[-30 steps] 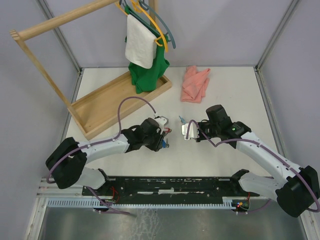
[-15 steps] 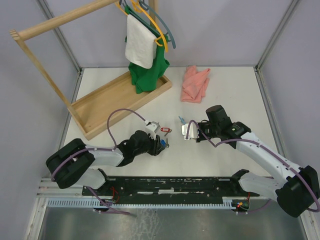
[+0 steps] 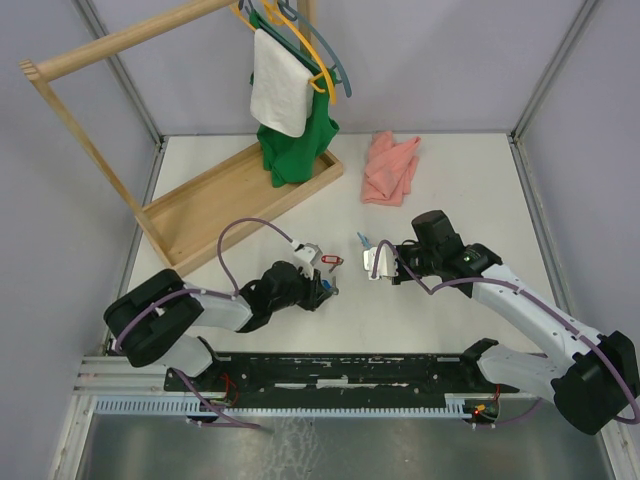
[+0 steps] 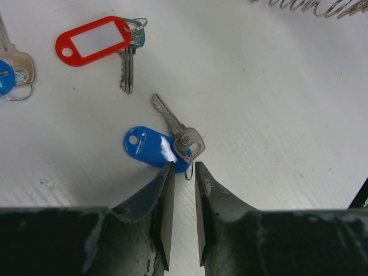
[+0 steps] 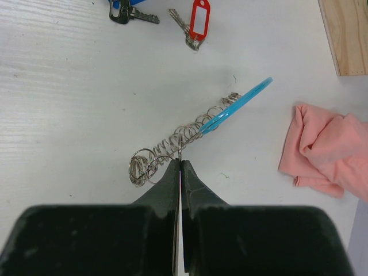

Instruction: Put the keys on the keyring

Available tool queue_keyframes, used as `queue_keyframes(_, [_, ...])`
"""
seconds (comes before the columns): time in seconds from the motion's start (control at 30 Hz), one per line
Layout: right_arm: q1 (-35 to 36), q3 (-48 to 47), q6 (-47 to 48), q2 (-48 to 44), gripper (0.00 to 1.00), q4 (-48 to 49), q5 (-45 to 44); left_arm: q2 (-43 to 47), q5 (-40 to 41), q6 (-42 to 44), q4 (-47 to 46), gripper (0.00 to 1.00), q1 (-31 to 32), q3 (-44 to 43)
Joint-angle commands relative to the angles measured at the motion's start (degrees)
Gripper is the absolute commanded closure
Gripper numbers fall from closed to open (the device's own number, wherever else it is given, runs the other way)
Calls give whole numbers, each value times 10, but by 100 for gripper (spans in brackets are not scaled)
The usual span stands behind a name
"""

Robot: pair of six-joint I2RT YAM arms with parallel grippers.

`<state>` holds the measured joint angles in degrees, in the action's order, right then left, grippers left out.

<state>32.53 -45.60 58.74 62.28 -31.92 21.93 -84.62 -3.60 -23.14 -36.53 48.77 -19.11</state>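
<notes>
Three keys lie on the white table in the left wrist view: one with a red tag [image 4: 95,40], one with a blue tag [image 4: 154,147] just ahead of my fingertips, and one at the left edge [image 4: 12,68]. My left gripper [image 4: 184,168] is low over the table with its jaws a narrow gap apart. The blue-tagged key's small split ring sits between the tips, not pinched. The keyring [image 5: 190,135], a silver coil with a bright blue curved section, is held off the table. My right gripper [image 5: 180,161] is shut on one of its loops. From above, the left gripper [image 3: 322,290] and right gripper [image 3: 372,262] sit close together.
A pink cloth [image 3: 390,168] lies beyond the right gripper. A wooden rack's base [image 3: 240,200] stands at the back left, with a green garment [image 3: 292,150] and white towel [image 3: 278,95] hanging over it. The red-tagged key [image 3: 331,261] lies between the two grippers.
My left arm has lowered a little. Its jaws have narrowed around the blue-tagged key's ring. The right arm has not moved.
</notes>
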Motion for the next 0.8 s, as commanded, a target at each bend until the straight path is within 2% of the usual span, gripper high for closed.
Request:
queue_keyframes(0.0, [3, -4, -6, -6, 99, 20, 1, -9, -5, -21, -15, 75, 2, -14])
queue_keyframes(0.13, [3, -4, -7, -7, 99, 19, 1, -16, -11, -17, -8, 80, 2, -24])
queue_keyframes(0.23, [3, -5, -7, -9, 99, 19, 0, -9, -14, -9, 10, 88, 3, -32])
queue_keyframes(0.33, [3, -4, -7, -13, 99, 18, -2, 15, -4, 3, 74, 97, 3, -49])
queue_keyframes(0.53, [3, -5, -7, -17, 99, 15, -4, 46, 32, 48, 342, 97, 3, -158])
queue_keyframes(0.67, [3, -5, -7, -17, 99, 14, -5, 11, 50, 64, 517, 97, 2, -248])
queue_keyframes(0.77, [2, -5, -7, -18, 99, 14, -5, -33, 48, 75, 613, 97, 2, -306])
